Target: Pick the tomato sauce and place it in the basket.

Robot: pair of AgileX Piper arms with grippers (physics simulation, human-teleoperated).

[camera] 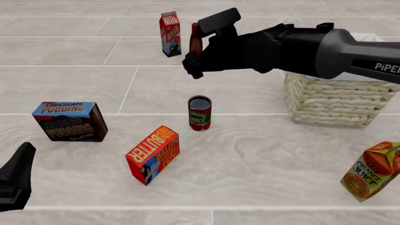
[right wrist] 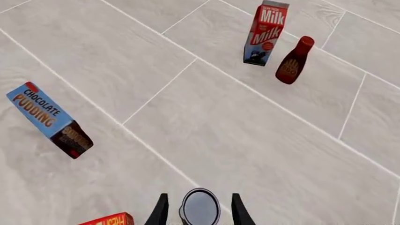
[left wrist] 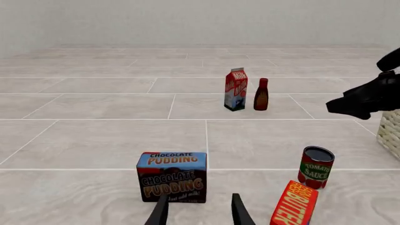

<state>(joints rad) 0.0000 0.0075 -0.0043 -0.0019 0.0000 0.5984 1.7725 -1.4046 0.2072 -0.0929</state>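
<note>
The tomato sauce [camera: 200,112], a small red-labelled can with a grey top, stands upright on the floor tiles left of the basket [camera: 331,101]. My right gripper [camera: 192,69] hangs above it, pointing down, and does not touch it. In the right wrist view the can's top [right wrist: 200,206] shows straight below, between the spread fingers of the open right gripper [right wrist: 198,212]. My left gripper [left wrist: 198,213] is open and empty, low at the near left [camera: 18,178]. It faces the chocolate pudding box [left wrist: 172,176], with the can [left wrist: 316,167] off to one side.
A butter box [camera: 153,153] lies tilted just in front of the can. The chocolate pudding box [camera: 69,121] sits at the left. A milk carton [camera: 169,33] and a dark red bottle [camera: 196,40] stand at the back. An orange juice carton [camera: 370,171] leans at the near right.
</note>
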